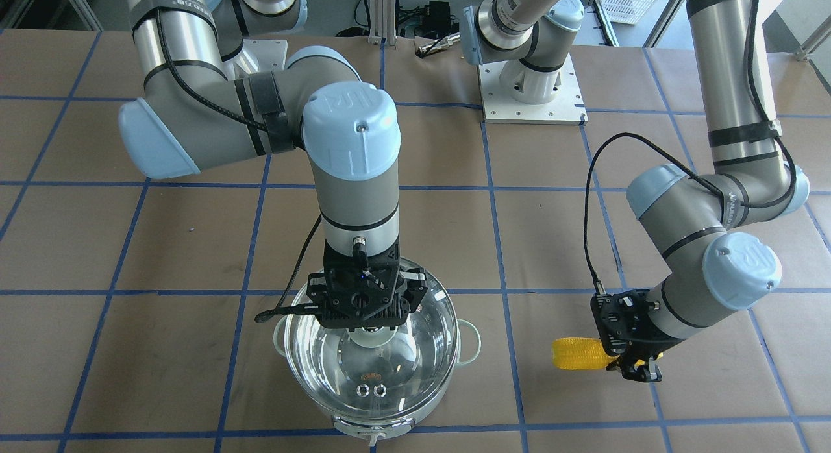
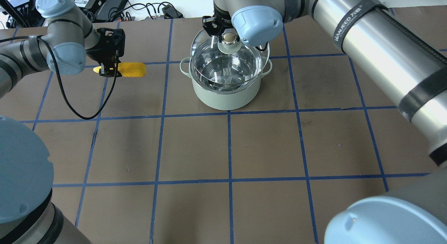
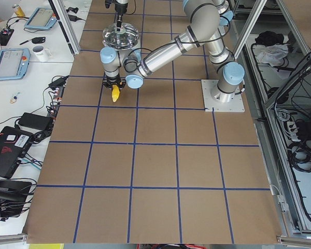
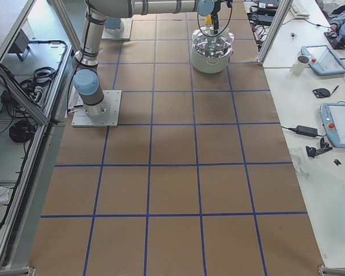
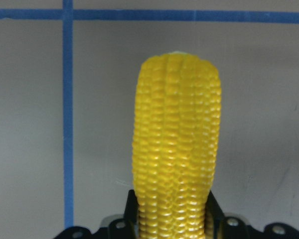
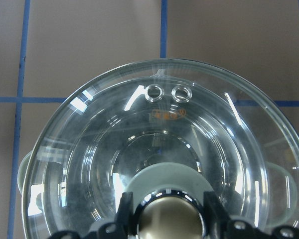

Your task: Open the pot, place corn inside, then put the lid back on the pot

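The mint-green pot (image 2: 227,97) stands on the table; its body also shows in the front view (image 1: 373,428). My right gripper (image 1: 360,310) is shut on the gold knob (image 2: 228,38) of the glass lid (image 1: 370,375) and holds the lid a little above the pot's rim. The right wrist view looks down through the lid (image 6: 159,129), with a finger (image 6: 124,211) on each side of the knob. My left gripper (image 2: 109,70) is shut on the middle of the yellow corn (image 2: 132,69) and holds it level above the table, well apart from the pot. The corn fills the left wrist view (image 5: 177,149).
Brown paper with blue tape lines covers the table (image 2: 265,146). The right arm's long links (image 2: 377,51) cross above the table's right side. A base plate (image 1: 532,89) and cables (image 2: 139,9) lie at the edges. Operators' desks with tablets (image 4: 328,57) flank the far side.
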### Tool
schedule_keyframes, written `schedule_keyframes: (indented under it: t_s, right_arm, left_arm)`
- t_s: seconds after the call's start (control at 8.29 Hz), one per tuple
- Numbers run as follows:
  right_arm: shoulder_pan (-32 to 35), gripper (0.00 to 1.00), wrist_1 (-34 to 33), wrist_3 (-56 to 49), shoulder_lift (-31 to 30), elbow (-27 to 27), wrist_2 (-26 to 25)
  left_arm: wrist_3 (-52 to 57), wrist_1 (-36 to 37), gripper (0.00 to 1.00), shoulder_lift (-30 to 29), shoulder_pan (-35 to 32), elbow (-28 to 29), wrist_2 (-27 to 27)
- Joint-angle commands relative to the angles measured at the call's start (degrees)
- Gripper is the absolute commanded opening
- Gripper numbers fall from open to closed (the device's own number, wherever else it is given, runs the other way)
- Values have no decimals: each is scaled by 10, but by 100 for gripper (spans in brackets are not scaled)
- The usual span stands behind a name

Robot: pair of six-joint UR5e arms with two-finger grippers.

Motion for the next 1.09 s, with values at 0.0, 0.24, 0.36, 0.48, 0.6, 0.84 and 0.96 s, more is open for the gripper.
schedule_keyframes:
  t_s: [0.0, 0.24, 0.36, 0.48, 0.6, 0.84, 0.96]
  right_arm:
    - [-52, 33, 78, -42, -109, 50, 29]
    - [-107, 33, 143, -106, -204, 102, 54]
    - [-121, 33, 181, -141, -232, 107, 49]
    - [-125, 33, 215, -151, -255, 108, 46]
    - [-128, 33, 244, -158, -272, 108, 46]
    - [-133, 33, 256, -197, -282, 110, 46]
    - [-133, 34, 252, -198, -282, 114, 46]
  left_arm:
    - [-56, 3, 0, 92, -40, 1, 8]
    - [-118, 19, 0, 136, -95, 1, 8]
    - [-129, 52, 0, 138, -131, 1, 18]
    - [-168, 81, 0, 136, -174, 1, 52]
    - [-202, 110, 0, 130, -219, 1, 85]
    - [-229, 119, 0, 111, -265, 1, 89]
    - [-229, 148, 0, 92, -283, 1, 87]
